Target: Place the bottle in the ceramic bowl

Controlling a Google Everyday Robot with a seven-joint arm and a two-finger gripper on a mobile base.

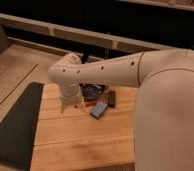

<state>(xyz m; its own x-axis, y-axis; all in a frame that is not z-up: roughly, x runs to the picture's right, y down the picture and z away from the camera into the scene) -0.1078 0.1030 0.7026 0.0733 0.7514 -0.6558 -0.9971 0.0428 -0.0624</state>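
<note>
Camera view, gripper: the gripper point(73, 106) hangs at the low end of the cream arm point(107, 72), well above the wooden worktop point(75, 145). Its finger tips show below the wrist and stand apart, so it is part open and not gripping the bottle.

Camera view, bottle: it cannot be picked out. Anything pale standing under the wrist would blend into the arm's own cream colour, so its place is unknown from here.

Camera view, ceramic bowl: the ceramic bowl point(93, 92) lies at the gripper's 2 o'clock, close by. Only part of its dark glossy inside shows, because the forearm covers its 9 o'clock rim.

Camera view, neighbours: a flat blue-grey object point(98, 109) lies at the gripper's 3 o'clock, just below the bowl. A dark block point(111, 98) sits at the bowl's 4 o'clock. A dark mat point(15, 130) runs along the worktop's 9 o'clock edge.

Risk, short release: the gripper appears to be beside the bowl rather than over it. In my judgement, once the bottle is held, letting go here would put it on the wood or on the blue-grey object.

Risk, rim strike: a low sideways move toward 2 o'clock could knock the near rim and push or tip the bowl.

Risk, roll-out: the bowl looks shallow and glossy, so a slim bottle dropped from a height could bounce or lie across the rim and slide out.

Risk, blind spot: the arm blocks the target, so a misjudged approach would be hard to catch.
</note>
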